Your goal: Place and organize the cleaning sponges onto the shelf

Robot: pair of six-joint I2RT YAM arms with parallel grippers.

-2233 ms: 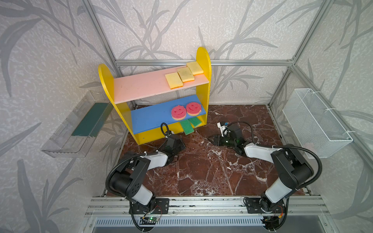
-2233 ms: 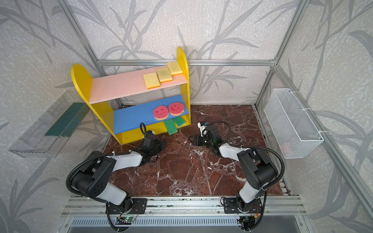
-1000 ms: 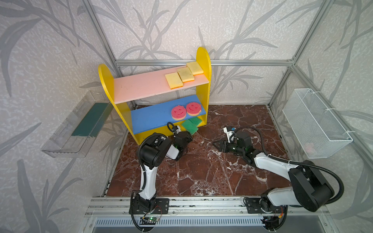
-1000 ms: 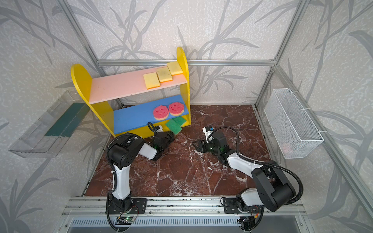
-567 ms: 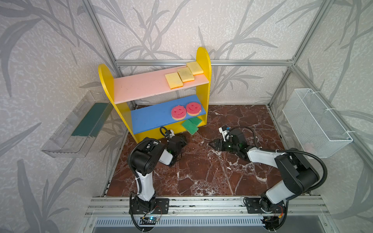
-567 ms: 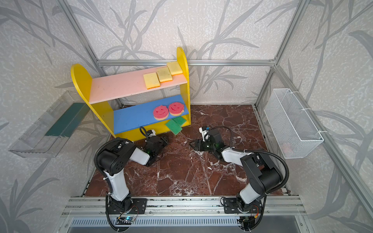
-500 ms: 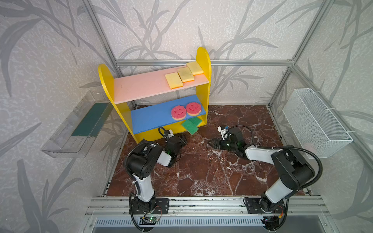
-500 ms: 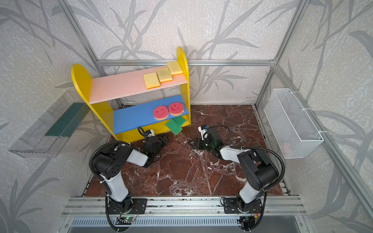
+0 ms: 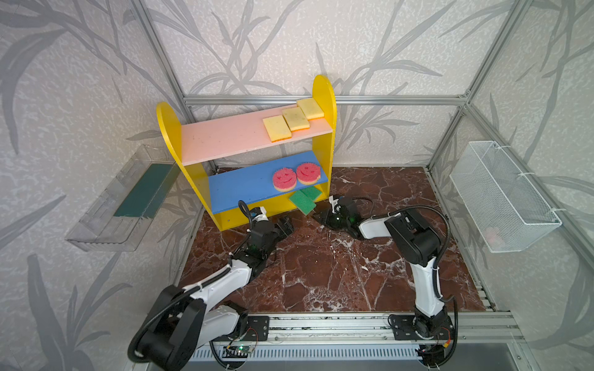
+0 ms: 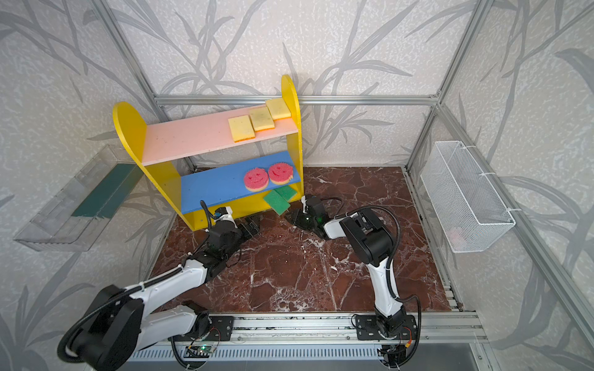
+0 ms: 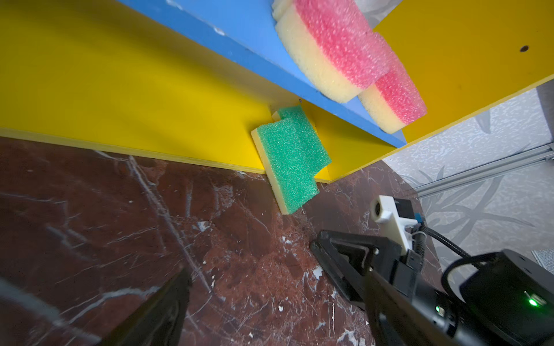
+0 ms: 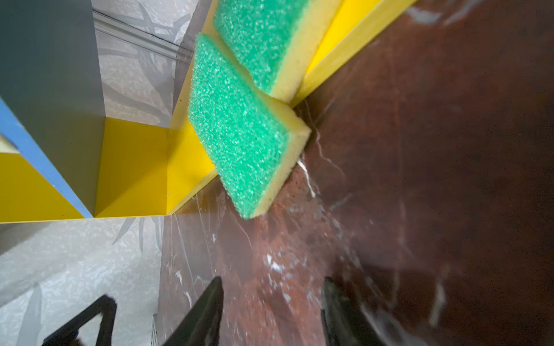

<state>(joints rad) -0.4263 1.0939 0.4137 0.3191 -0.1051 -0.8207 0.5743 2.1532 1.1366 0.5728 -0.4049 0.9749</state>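
The shelf holds three yellow cleaning sponges on its pink board and two pink smiley ones on the blue board. Two green-faced sponges lie at the base's right end. The rear one is on the base; the front one hangs over its edge onto the floor. My left gripper is open and empty, raised above the floor left of that sponge. My right gripper is open just right of it, apart from it.
A clear tray with a dark green mat hangs on the left wall. A white wire basket hangs on the right wall. Red marble floor spreads between the arms, with a metal rail along the front.
My left gripper has opened from shut and has risen. The right gripper has come in toward the shelf's right end, close to the overhanging green sponge.
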